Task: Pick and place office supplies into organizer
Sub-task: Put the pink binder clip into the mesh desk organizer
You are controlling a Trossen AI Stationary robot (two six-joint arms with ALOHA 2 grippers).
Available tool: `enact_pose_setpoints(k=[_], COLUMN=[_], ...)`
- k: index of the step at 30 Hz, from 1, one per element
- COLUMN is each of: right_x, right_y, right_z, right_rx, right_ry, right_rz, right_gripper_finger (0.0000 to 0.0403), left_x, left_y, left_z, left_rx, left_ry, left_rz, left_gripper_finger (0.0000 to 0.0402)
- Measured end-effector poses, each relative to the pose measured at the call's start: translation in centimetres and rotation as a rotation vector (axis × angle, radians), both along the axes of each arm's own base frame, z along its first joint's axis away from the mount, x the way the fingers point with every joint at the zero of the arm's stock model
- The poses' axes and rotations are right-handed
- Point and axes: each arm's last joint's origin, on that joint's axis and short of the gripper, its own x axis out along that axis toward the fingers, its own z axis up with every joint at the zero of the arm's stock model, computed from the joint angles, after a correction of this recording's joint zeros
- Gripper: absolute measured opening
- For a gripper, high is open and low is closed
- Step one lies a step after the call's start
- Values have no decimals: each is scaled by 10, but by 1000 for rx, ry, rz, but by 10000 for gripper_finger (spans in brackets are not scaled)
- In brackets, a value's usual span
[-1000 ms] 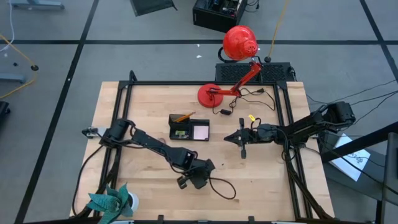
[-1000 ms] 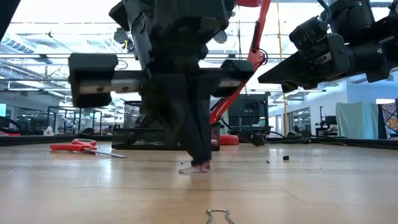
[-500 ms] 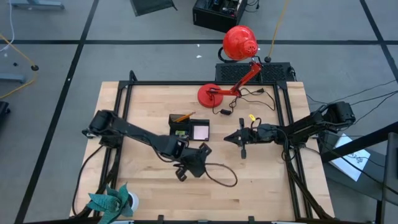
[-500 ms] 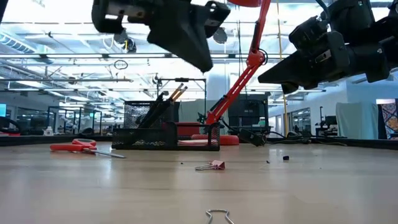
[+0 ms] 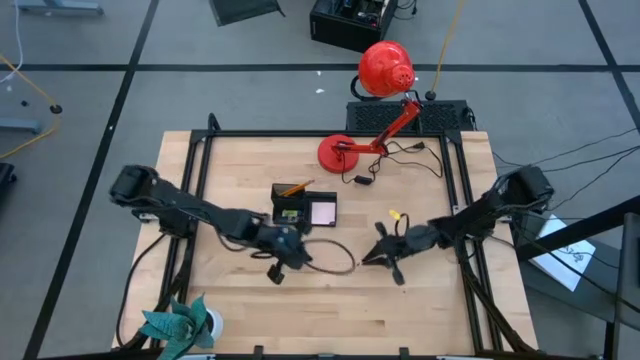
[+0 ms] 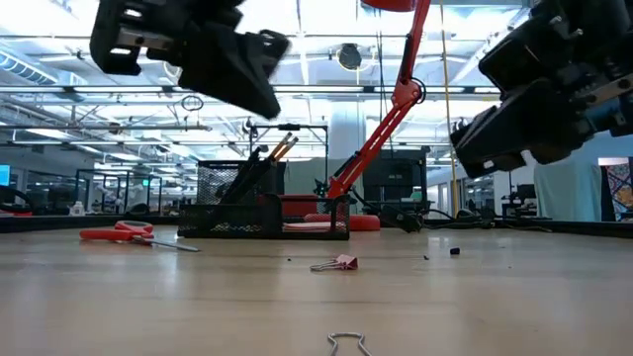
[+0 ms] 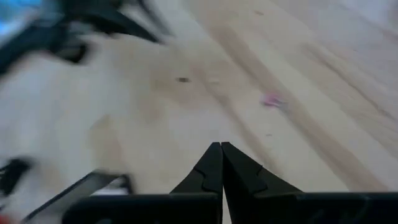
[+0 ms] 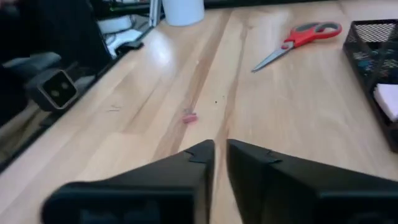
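table [image 5: 230,300]: is carrying everything; positions below are taken from the organizer, which is sitting near its middle.
lamp [image 5: 385,68]: is standing beyond the organizer's far side, not part of the job.
left gripper [image 7: 221,144]: is hanging above the wood just off the organizer's near side, fingers pressed together and carrying nothing; judging by the low view, it is riding high enough to clear the loose items.
right gripper [image 8: 221,143]: is hovering off the organizer's near side too, further toward the right arm's base, fingers standing slightly apart with nothing between them; it is pointing back toward the loose pieces, likely lining up a pick.
organizer [image 5: 276,205]: is lying flat, compartments facing up for dropping things in.
scissors [image 8: 303,36]: are lying flat on the wood beside the organizer, outside it, waiting.
notepad [image 5: 323,211]: is sitting inside the organizer's compartment nearest the right arm.
pencil [image 5: 293,188]: is leaning in the organizer's far compartment among the pens [image 6: 252,173].
pink clip [image 6: 341,263]: is lying loose on the organizer's near side, probably next.
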Motion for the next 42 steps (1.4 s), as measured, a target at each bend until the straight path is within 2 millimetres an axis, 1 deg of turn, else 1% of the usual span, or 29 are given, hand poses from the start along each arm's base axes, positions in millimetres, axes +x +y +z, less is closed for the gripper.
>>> enact_pose_setpoints(k=[4,7,10,14,18,23,26,30,35,42], right_x=[19,37,52,66,79,95,108,115,111,110], right_y=[13,19,25,33,38,44,50,55,53,52], right_z=[-1,0,-3,-13,-26,-39,-40,-42,-47,-48], right_rx=[-26,-26,-45,-33,-39,-48,-26,-32,-54,-86], right_ry=[-3,-7,52,128,145,165,159,167,214,212], right_rz=[-12,-13,-12,58,57,64,110,136,129,127], right_gripper_finger=[88,130,165,191,198,199,199,199,199,199], left_x=[-27,-48,-69,-90,-105,-115,-118,-119,-119,-119], left_y=[9,10,9,13,17,16,13,10,8,8], left_z=[10,7,0,-6,-8,-4,-2,-2,-2,-2], left_rx=[-32,-50,-36,-18,-46,-86,-95,-95,-92,-92], left_ry=[-193,-296,-366,-434,-455,-491,-495,-497,-500,-503], left_rz=[134,193,209,263,284,278,260,240,231,233], left_gripper_finger=[2,4,2,5,9,4,13,17,3,22])
